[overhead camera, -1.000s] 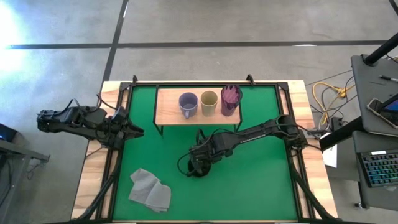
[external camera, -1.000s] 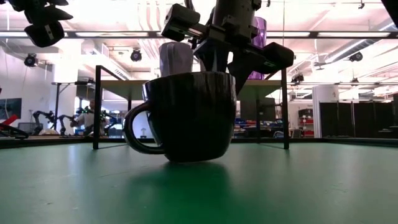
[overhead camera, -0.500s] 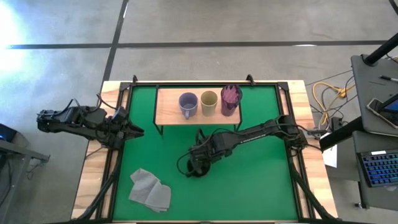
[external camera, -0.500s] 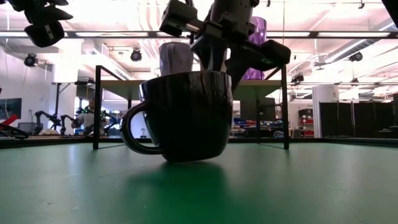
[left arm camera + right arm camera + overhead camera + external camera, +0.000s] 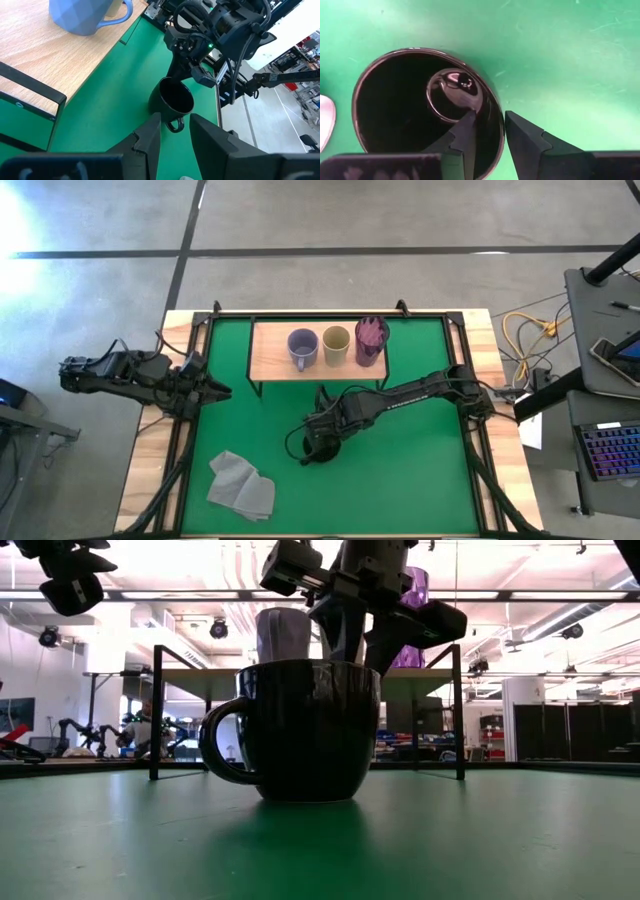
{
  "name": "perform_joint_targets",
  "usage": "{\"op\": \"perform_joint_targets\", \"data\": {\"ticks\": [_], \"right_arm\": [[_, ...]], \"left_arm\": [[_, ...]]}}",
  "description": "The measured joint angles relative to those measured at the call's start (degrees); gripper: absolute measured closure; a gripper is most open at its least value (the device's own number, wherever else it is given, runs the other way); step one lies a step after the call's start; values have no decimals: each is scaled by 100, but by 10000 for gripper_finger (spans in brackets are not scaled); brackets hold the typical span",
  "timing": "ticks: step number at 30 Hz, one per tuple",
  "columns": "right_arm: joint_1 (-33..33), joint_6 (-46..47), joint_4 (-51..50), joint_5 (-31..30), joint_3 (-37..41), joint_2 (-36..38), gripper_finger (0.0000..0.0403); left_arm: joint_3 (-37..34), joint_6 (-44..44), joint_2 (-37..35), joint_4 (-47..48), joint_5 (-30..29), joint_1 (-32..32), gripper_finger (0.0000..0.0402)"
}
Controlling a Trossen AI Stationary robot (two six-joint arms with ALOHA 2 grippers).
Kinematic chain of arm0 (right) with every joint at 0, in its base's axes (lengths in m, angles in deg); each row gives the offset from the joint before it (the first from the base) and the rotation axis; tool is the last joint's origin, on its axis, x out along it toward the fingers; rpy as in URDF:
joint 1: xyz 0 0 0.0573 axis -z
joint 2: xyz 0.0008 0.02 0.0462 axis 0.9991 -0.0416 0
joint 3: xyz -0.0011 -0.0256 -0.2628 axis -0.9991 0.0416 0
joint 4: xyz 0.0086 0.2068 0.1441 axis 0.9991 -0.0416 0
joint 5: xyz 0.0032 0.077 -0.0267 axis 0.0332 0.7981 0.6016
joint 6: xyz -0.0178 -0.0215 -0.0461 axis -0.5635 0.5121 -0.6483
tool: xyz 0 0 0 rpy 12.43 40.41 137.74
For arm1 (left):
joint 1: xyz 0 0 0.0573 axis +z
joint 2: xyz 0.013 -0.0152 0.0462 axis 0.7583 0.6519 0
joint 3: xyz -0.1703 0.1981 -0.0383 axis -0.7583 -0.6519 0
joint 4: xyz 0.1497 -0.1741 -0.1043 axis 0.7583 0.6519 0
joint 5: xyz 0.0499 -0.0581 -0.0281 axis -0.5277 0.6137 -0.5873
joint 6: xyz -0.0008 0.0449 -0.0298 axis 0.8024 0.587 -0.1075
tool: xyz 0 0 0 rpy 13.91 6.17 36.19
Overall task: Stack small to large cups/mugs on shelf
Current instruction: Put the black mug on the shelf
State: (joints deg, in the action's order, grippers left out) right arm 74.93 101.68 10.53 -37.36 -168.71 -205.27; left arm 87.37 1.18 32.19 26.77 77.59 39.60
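We judge the black mug (image 5: 305, 730) the last one off the shelf (image 5: 272, 362); right pincer (image 5: 490, 132) straddles its rim (grip unclear). Next: clamp, lift. Left pincer (image 5: 172, 131) waits, parted.

On the shelf (image 5: 270, 358) three vessels stand in a row: lavender-grey mug (image 5: 302, 347), tan cup (image 5: 336, 344), purple tumbler (image 5: 371, 340). My right gripper (image 5: 318, 444) is over the black mug (image 5: 312, 452) on the green mat (image 5: 410, 470), mid-table. My left gripper (image 5: 215, 391) waits at the mat's left edge. A grey cloth (image 5: 241, 486) lies front-left.
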Motion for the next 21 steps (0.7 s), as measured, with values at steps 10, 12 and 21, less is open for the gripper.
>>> {"op": "perform_joint_targets", "data": {"ticks": [10, 12, 21], "right_arm": [[-2, 17, -60, 0, 2, 2, 307], [-2, 19, -61, 0, 2, 0, 307], [-4, 19, -57, 0, 7, 2, 307]], "left_arm": [[0, 0, 0, 0, 0, -1, 312], [0, -2, 0, -2, 0, -2, 312], [0, -139, 0, -3, 2, -2, 312]]}}
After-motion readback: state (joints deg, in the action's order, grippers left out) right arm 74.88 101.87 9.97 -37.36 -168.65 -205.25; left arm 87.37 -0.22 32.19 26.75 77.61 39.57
